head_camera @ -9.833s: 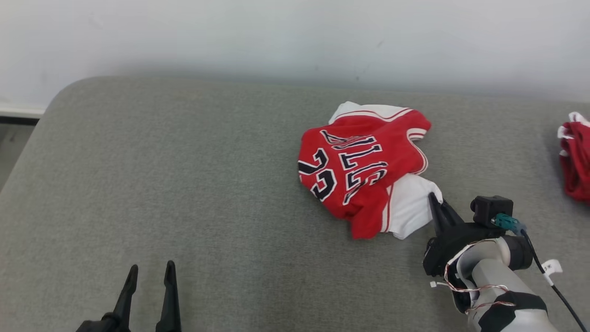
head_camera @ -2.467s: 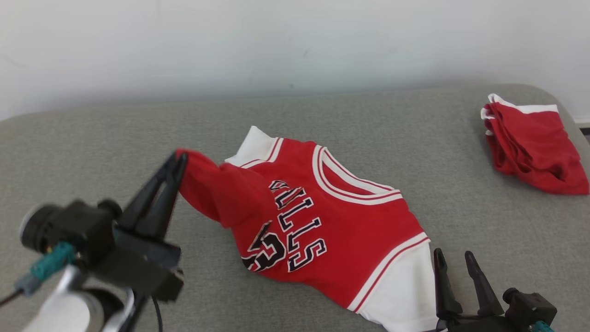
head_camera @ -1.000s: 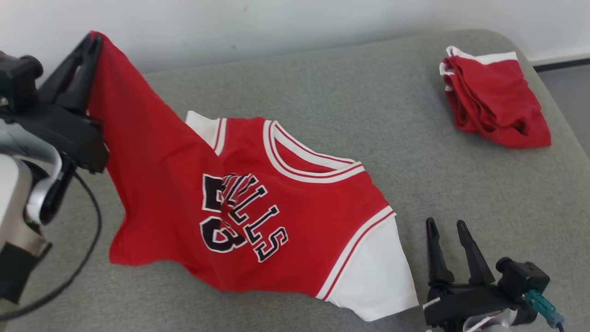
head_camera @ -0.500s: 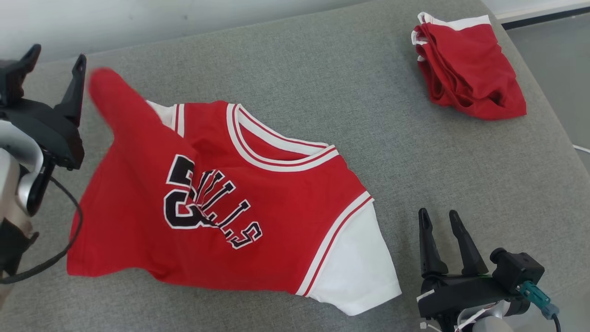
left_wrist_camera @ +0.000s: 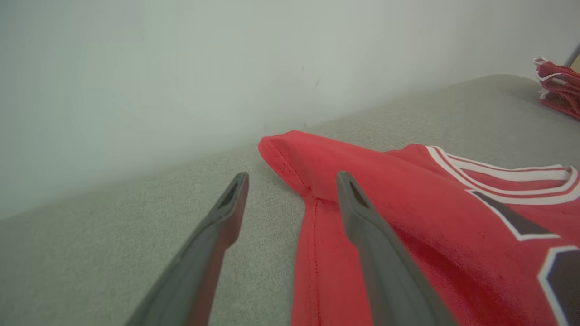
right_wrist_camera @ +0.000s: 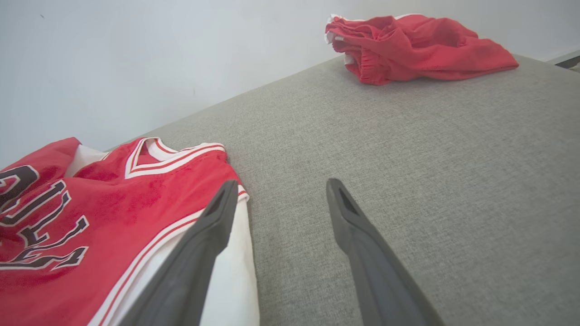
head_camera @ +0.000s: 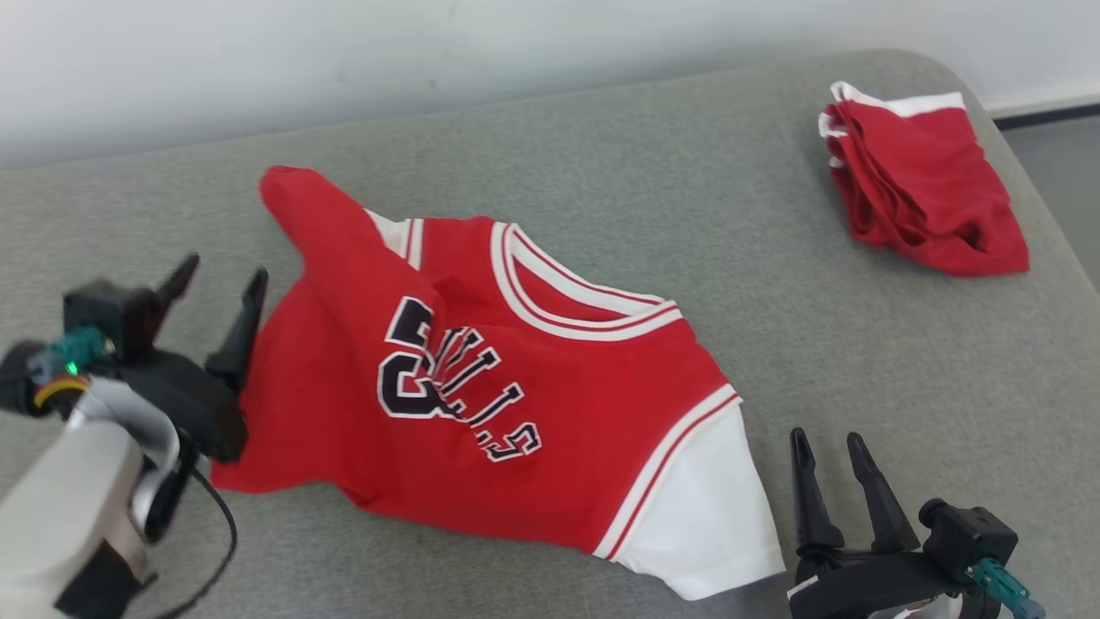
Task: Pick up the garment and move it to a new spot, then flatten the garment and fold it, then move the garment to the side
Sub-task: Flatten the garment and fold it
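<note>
The garment (head_camera: 481,387) is a red jersey with white sleeves and black lettering, lying spread but creased on the grey cushion (head_camera: 601,129). Its red corner (head_camera: 288,185) points toward the wall. My left gripper (head_camera: 222,277) stands open just left of the jersey's edge, holding nothing. In the left wrist view the left gripper (left_wrist_camera: 292,179) has its right finger over the red cloth (left_wrist_camera: 408,217). My right gripper (head_camera: 828,440) is open beside the white sleeve (head_camera: 705,516), apart from it. The right wrist view shows the right gripper (right_wrist_camera: 281,185) with the sleeve (right_wrist_camera: 231,271) by its left finger.
A second red garment (head_camera: 919,180) lies bundled at the far right of the cushion, also seen as a heap (right_wrist_camera: 408,45) in the right wrist view. A pale wall (head_camera: 430,52) runs behind. The cushion's rounded right edge (head_camera: 1044,232) drops to the floor.
My left gripper opened and let go of the jersey's red corner, which dropped onto the cushion. The left arm then came down and back. The head camera shifted.
</note>
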Robot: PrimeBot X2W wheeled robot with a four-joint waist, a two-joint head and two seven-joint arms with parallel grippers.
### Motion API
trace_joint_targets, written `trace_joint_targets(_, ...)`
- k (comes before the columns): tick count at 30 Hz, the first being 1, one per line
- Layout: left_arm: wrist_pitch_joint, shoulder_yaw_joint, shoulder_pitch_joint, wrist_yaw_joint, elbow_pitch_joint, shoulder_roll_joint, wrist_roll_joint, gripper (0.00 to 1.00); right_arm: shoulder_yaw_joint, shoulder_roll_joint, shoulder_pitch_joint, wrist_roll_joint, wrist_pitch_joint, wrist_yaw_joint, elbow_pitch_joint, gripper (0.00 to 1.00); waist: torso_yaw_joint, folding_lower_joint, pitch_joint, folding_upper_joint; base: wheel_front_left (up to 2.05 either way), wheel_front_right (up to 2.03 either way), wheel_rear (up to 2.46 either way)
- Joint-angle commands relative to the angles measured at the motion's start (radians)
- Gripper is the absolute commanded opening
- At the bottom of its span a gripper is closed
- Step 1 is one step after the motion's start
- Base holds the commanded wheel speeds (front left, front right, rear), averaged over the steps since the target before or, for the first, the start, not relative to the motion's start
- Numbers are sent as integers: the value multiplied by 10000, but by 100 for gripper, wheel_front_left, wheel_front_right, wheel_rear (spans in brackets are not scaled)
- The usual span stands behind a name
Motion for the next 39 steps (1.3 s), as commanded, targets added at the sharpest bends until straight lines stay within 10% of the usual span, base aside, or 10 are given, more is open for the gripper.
trace_joint_targets(1,-94,11,509,64,-159,-126,-206,100,-10,8,157,-60,-2,-19,12,100,509,1,-411,0,0,0,0)
trace_joint_targets(28,172,-52,3399,812,-773,-787,-1333,100,-248,8,375,-198,-1,-19,-79,100,800,1,-503,0,0,0,0)
trace_joint_targets(29,170,-49,3409,827,-740,-837,-1371,88,-248,8,399,-190,-1,-19,-65,100,798,1,-515,0,0,0,0)
trace_joint_targets(31,203,-37,3420,769,-654,-901,-1443,0,-255,8,435,-182,-1,-19,-35,100,797,1,-551,0,0,0,0)
trace_joint_targets(39,-178,176,3655,982,-1450,-787,-1288,0,-485,5,809,-240,-3,-21,-27,100,1029,1,-1030,0,0,0,0)
